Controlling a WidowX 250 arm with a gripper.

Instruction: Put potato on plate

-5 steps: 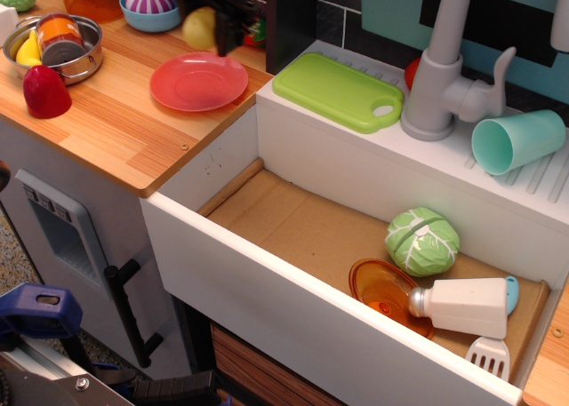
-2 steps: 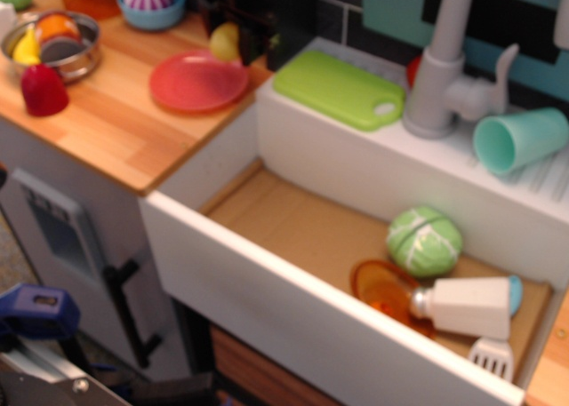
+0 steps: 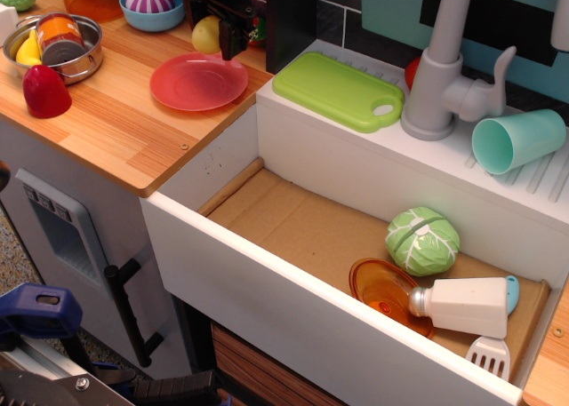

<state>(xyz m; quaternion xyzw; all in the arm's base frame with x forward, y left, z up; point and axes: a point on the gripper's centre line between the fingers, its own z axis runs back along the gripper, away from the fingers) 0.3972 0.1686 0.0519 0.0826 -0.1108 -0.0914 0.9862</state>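
The pale yellow potato [image 3: 205, 34] is held just past the far rim of the salmon-pink plate [image 3: 197, 83], which lies flat on the wooden counter. My black gripper [image 3: 219, 40] comes in from the top of the view and is shut on the potato. One finger [image 3: 232, 40] shows on the potato's right side; the other is hidden behind it. The potato seems slightly above the counter, at the plate's back edge rather than over its middle.
A metal bowl [image 3: 76, 67] with a can and a yellow banana-like toy, a red toy [image 3: 45, 91] and a blue bowl [image 3: 151, 17] stand on the counter to the left. A green cutting board [image 3: 336, 90] lies to the right. The sink holds a cabbage, an orange dish and a bottle.
The gripper with the potato swung right toward the dark wall, then came back left and a little lower. It ends close to where it began, behind the plate. The plate has not moved.
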